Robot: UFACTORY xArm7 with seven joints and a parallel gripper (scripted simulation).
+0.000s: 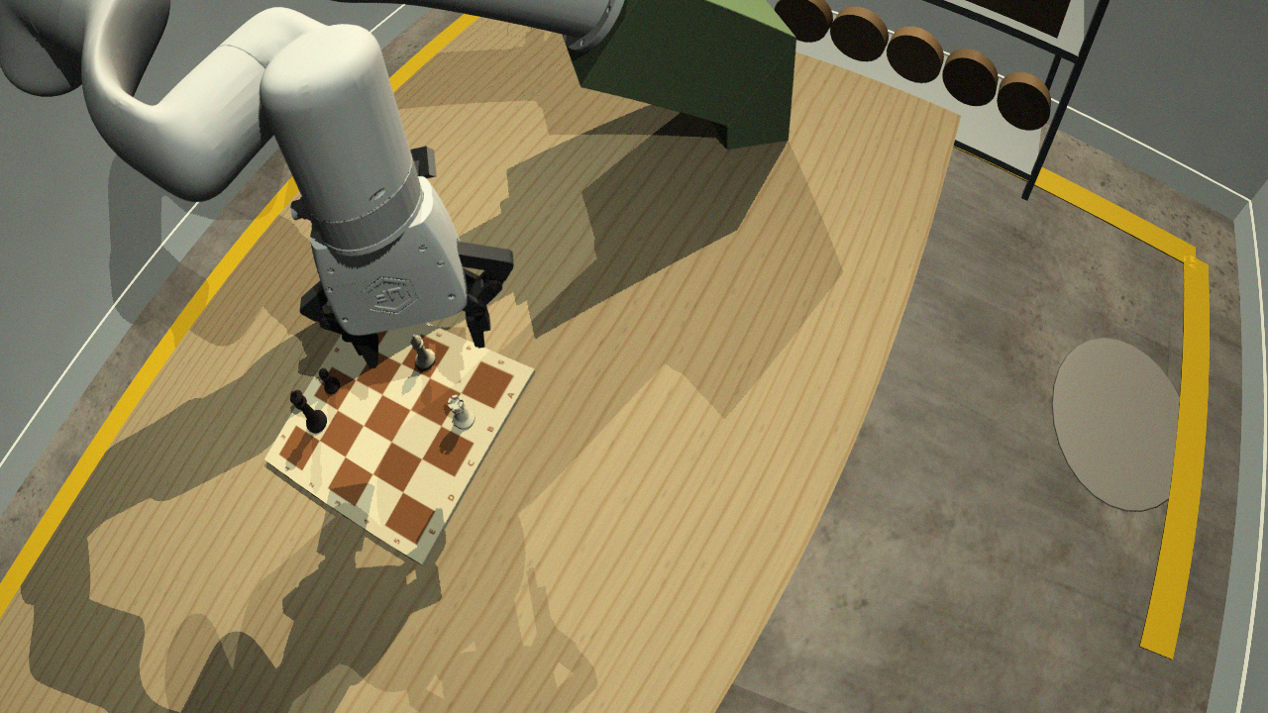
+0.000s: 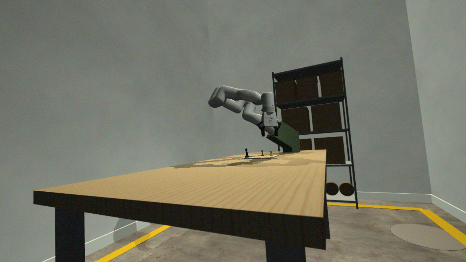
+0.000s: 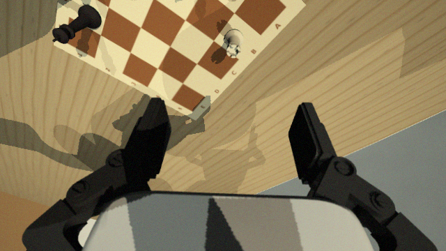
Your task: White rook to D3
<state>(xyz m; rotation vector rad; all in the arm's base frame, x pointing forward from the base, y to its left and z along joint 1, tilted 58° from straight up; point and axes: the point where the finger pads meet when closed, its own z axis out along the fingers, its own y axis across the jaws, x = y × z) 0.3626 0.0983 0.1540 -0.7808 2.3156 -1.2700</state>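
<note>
Wood table (image 1: 674, 460): fingers wide open w/ nothing, above board (image 1: 482, 421).

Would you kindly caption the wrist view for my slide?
Open, empty tool above the table beyond the chessboard's corner; white rook stands upright by the lettered edge.

Long wooden table (image 1: 709, 443) across the middle of the top view, grain running lengthwise, broad shadows over its left half. Dark legs underneath (seen in the exterior view). Concrete floor (image 1: 930, 532) at right, edged by a yellow line (image 1: 1179, 496) turning a corner at upper right. Pale grey round patch (image 1: 1116, 424) on the floor, just inside that line. Black metal shelf rack (image 2: 309, 101) beyond the table's far end, stacked with brown boxes (image 2: 326, 115). Row of brown discs (image 1: 912, 52) on its lowest shelf, at the upper right. Plain grey wall (image 2: 130, 81) behind.
</note>
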